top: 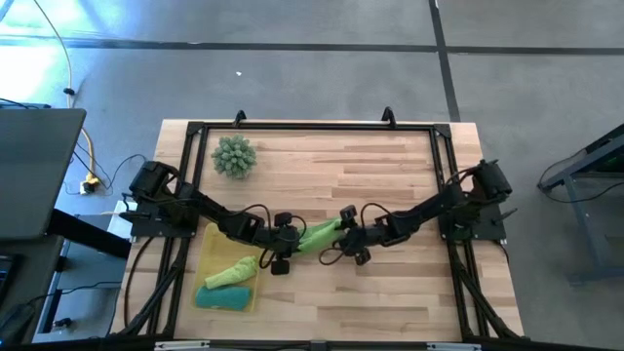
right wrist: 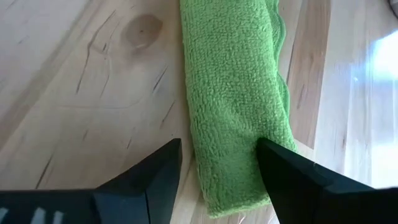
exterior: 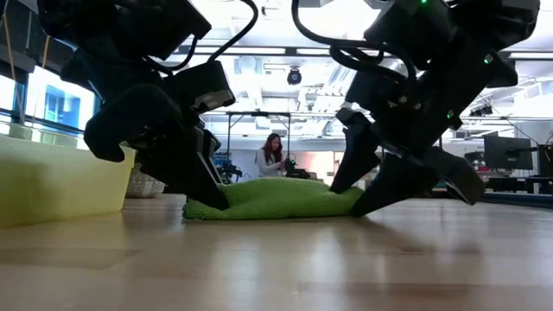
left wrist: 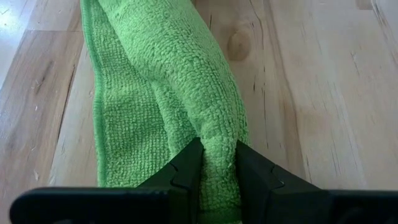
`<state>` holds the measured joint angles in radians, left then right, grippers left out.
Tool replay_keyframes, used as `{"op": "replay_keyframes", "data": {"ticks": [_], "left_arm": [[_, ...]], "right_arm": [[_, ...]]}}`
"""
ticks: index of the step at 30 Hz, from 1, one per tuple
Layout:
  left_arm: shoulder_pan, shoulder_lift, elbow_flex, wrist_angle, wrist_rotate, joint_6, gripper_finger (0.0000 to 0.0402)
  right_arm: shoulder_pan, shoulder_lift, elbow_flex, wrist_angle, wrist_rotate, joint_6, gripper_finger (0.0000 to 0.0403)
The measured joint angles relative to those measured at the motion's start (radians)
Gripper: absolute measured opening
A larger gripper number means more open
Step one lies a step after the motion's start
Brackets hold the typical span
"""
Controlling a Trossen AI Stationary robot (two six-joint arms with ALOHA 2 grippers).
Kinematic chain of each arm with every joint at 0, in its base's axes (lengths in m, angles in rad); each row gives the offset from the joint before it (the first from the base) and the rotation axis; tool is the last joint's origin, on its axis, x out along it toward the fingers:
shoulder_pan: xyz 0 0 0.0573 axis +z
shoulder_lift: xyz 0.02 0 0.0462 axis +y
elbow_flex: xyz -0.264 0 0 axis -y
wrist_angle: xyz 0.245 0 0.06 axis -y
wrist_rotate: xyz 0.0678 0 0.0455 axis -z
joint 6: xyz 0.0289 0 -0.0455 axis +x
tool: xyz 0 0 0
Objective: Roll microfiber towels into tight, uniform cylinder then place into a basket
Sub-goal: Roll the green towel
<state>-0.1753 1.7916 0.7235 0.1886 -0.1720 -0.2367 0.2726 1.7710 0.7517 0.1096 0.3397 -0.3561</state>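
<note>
While both arms meet mid-surface (top: 390, 195), a lime towel (top: 319, 235) lies rolled flat between them, touching the wood. Basket (top: 213, 255) sits at the left front edge, holding a second lime towel (top: 232, 272) and a teal towel (top: 222, 297). Spiky ball (top: 234, 156) rests well apart, toward the rear left. Left gripper (left wrist: 217, 168) at the roll's left end: fingers narrow, pinching a fold of cloth. Right gripper (right wrist: 219, 163) at the right end: fingers wide, one pressing on the roll, the other over bare wood. A person (exterior: 273, 155) sits far behind.
</note>
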Motion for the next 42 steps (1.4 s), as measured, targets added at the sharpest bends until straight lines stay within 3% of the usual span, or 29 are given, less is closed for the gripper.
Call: {"op": "replay_keyframes", "data": {"ticks": [19, 31, 35, 42], "left_arm": [[0.000, 0.000, 0.000, 0.003, 0.004, 0.002, 0.0067], [0.000, 0.000, 0.000, 0.004, 0.004, -0.022, 0.0067], [0.000, -0.004, 0.000, 0.004, 0.004, -0.022, 0.0067], [0.000, -0.029, -0.003, -0.020, -0.022, 0.022, 0.0067]], "right_arm": [[0.029, -0.068, -0.005, -0.016, 0.074, 0.004, 0.0209], [0.002, 0.006, 0.001, 0.003, 0.033, 0.054, 0.0206], [-0.004, 0.011, 0.001, -0.015, 0.014, 0.112, 0.0180], [-0.049, 0.012, 0.002, -0.077, -0.119, 0.258, 0.0085]]}}
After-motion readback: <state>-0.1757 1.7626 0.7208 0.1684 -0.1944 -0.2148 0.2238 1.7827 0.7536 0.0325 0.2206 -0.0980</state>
